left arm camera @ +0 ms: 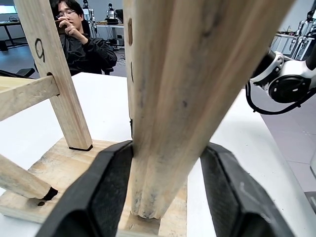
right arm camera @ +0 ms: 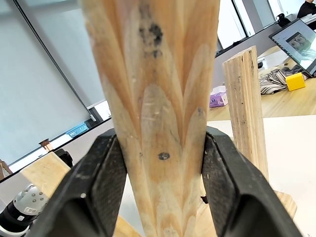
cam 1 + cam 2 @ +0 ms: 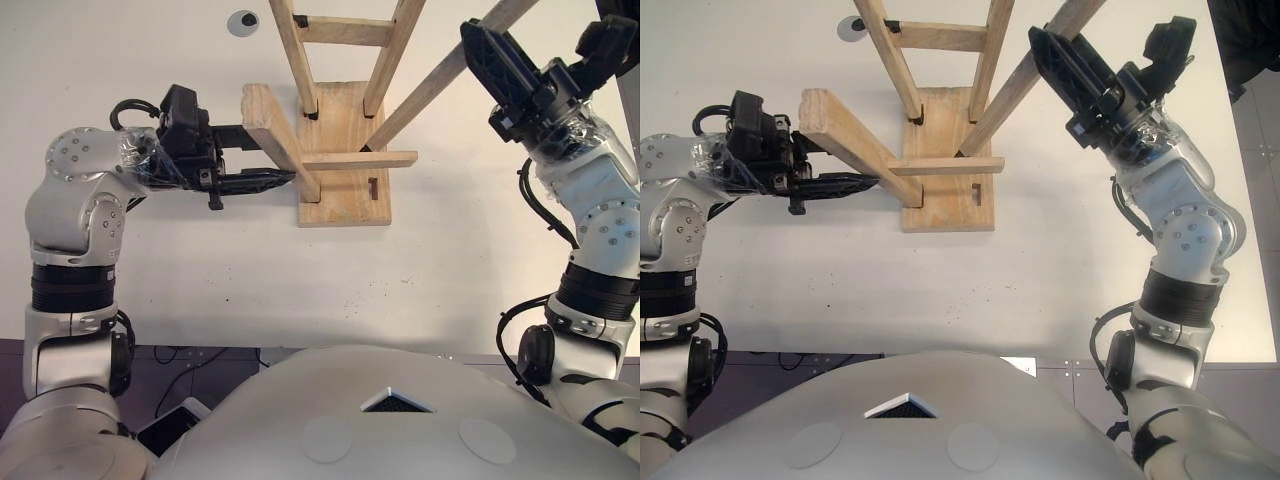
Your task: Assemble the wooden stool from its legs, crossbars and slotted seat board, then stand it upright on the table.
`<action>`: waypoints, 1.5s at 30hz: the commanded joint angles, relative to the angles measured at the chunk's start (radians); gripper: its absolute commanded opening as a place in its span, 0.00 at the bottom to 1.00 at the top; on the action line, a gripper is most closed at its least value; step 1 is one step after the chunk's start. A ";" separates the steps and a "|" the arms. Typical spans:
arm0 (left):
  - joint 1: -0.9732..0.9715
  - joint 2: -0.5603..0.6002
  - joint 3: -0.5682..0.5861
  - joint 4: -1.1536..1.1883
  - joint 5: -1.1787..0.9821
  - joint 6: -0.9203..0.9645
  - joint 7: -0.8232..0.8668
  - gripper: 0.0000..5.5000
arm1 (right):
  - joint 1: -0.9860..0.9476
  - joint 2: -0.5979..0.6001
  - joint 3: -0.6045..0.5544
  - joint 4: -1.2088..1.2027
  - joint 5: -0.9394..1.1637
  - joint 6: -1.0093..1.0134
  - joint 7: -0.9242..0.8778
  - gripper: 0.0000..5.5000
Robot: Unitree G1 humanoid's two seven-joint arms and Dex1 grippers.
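The left end effector (image 3: 270,155) is clamped on the left leg (image 3: 272,118), which leans from the seat board (image 3: 345,205) toward 11 o'clock. The right end effector (image 3: 478,50) is clamped on the right leg (image 3: 415,100), which slants between 1 and 2 o'clock.

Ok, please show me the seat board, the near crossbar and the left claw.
seat board (image 3: 340,205): left eye view, its bare near part.
near crossbar (image 3: 365,159): left eye view, middle of the bar.
left claw (image 3: 270,152): left eye view, midway between its fingertips.
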 commanded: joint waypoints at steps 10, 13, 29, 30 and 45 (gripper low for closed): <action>0.052 0.030 -0.153 0.029 0.235 -0.138 0.051 0.37 | 0.040 0.016 0.006 -0.034 -0.033 -0.002 0.010 0.37; 0.050 0.028 -0.167 0.033 0.241 -0.137 0.073 0.37 | 0.072 -0.015 0.040 -0.045 -0.101 -0.023 0.053 0.37; 0.024 0.047 -0.173 0.041 0.208 -0.118 0.072 0.37 | 0.132 -0.112 0.119 0.024 -0.393 -0.192 0.244 0.37; 0.025 0.049 -0.174 0.041 0.206 -0.119 0.066 0.37 | 0.137 -0.121 0.124 0.038 -0.411 -0.206 0.257 0.37; -0.040 0.064 -0.137 0.161 0.121 -0.154 -0.096 0.37 | 0.087 -0.392 0.249 0.303 -0.548 -0.311 0.598 0.37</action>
